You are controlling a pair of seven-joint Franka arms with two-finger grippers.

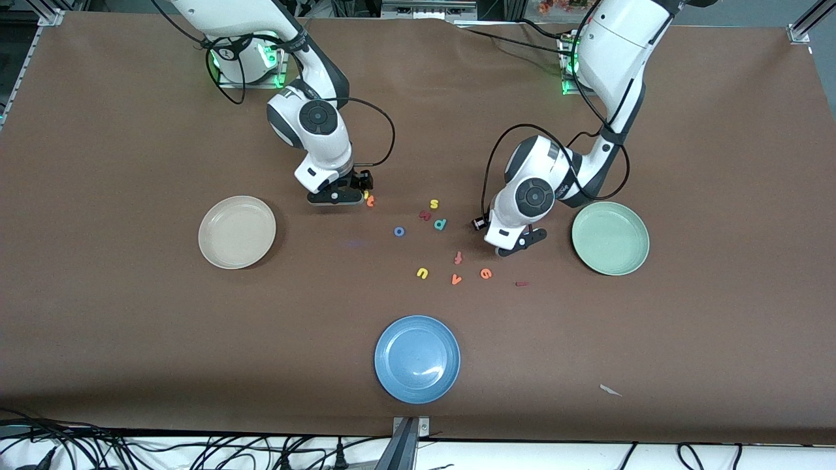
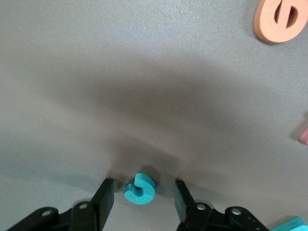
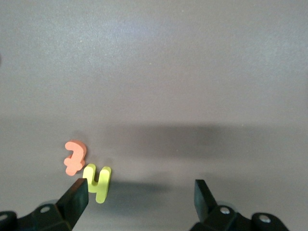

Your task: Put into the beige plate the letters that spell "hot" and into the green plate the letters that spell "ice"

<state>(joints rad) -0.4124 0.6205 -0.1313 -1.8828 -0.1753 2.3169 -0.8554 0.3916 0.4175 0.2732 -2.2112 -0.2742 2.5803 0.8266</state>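
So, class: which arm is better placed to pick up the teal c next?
The left. Its gripper is low over the table with open fingers either side of the teal c; the right gripper is by the yellow h.

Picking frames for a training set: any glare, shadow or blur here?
Front view: sharp, with a glare streak on the blue plate. Left wrist view: a broad soft shadow above the teal c; the orange e is cropped. Right wrist view: a shadow band beside the yellow h.

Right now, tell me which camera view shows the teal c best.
The left wrist view: the teal c lies flat between the left gripper's open jaws, its shape plain. In the front view the left arm hides it. The right wrist view does not show it.
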